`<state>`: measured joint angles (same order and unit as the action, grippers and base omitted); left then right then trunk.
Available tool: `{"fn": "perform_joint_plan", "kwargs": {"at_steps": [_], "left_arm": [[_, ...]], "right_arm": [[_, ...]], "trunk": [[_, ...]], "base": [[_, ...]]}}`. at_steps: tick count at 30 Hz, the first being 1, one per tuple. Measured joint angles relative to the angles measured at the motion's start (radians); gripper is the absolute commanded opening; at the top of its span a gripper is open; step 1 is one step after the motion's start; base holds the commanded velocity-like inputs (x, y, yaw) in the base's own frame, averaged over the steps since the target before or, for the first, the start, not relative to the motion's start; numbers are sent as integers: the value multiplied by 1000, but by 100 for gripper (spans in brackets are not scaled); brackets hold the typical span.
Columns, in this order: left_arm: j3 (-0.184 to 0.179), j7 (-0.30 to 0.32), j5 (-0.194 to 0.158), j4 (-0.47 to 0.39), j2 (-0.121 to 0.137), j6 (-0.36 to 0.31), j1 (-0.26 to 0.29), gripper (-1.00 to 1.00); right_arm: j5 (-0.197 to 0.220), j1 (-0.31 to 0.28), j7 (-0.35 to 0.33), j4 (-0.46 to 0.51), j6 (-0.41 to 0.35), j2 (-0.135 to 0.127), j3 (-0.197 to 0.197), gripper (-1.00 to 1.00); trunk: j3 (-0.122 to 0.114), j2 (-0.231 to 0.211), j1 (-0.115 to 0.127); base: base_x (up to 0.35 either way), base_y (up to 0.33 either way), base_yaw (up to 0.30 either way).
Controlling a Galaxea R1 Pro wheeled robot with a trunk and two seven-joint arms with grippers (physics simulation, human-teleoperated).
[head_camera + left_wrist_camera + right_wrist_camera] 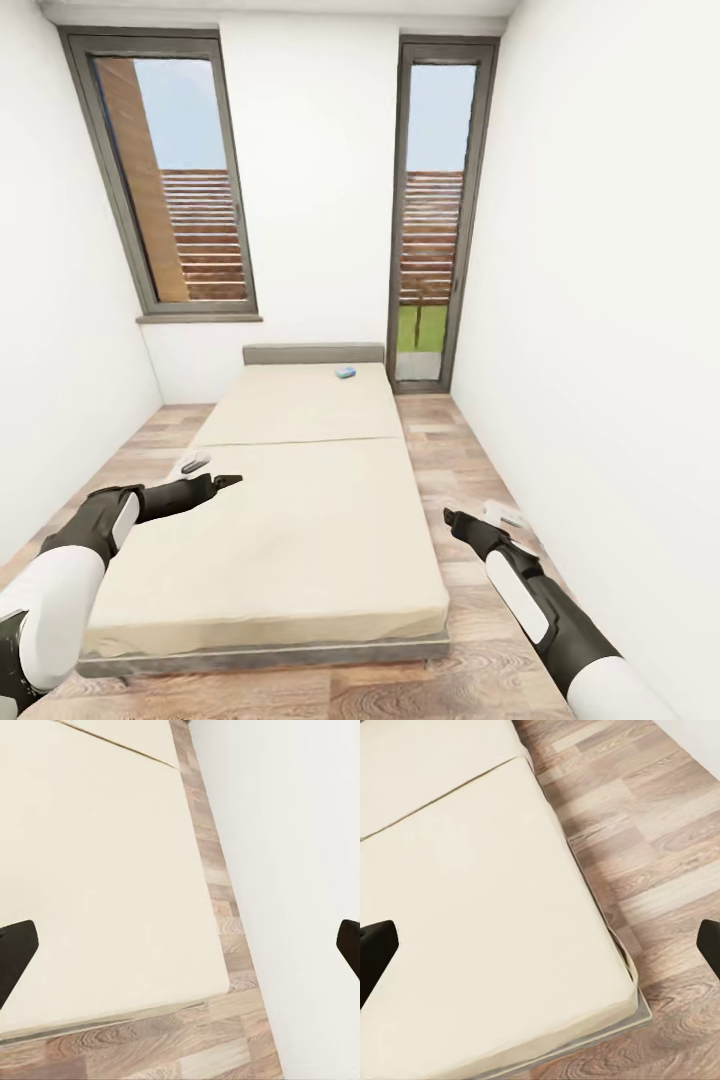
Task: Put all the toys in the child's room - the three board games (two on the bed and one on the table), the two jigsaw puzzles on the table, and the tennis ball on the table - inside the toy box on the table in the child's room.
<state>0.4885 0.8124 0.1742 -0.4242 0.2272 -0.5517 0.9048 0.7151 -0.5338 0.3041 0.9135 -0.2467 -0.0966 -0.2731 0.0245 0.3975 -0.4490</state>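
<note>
The bed (300, 500) fills the middle of the child's room, its beige mattress running away from me to a low grey headboard. One small bright blue board game (345, 372) lies flat on the mattress near the headboard, far beyond both arms. My left gripper (232, 481) hovers open over the bed's left side; its wrist view has the dark fingers (15, 952) spread wide above bare mattress. To the right of the bed my right gripper (450, 516) is open above the floor, with its fingers (376, 949) wide apart. The table and toy box are out of view.
White walls close in on both sides of the bed. A strip of wood plank floor (450, 470) runs along the bed's right side to a tall glass door (437, 220). A window (175, 180) sits on the far wall above the bed's left.
</note>
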Motion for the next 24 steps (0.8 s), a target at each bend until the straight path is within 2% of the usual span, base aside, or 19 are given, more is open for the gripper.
{"fn": "perform_joint_plan", "kwargs": {"at_steps": [9, 19, 24], "left_arm": [[0, 1, 1, 0, -5, 0, 0, 100], [0, 0, 1, 0, -7, 0, 0, 100], [0, 0, 1, 0, -7, 0, 0, 100]], "right_arm": [[0, 0, 0, 0, 0, 0, 0, 100], [-1, 0, 0, 0, 0, 0, 0, 100], [-1, 0, 0, 0, 0, 0, 0, 100]], "trunk": [[0, 0, 0], [0, 0, 0], [0, 0, 0]], "base": [[131, -248, 286], [28, -83, 289], [2, -190, 289]]}}
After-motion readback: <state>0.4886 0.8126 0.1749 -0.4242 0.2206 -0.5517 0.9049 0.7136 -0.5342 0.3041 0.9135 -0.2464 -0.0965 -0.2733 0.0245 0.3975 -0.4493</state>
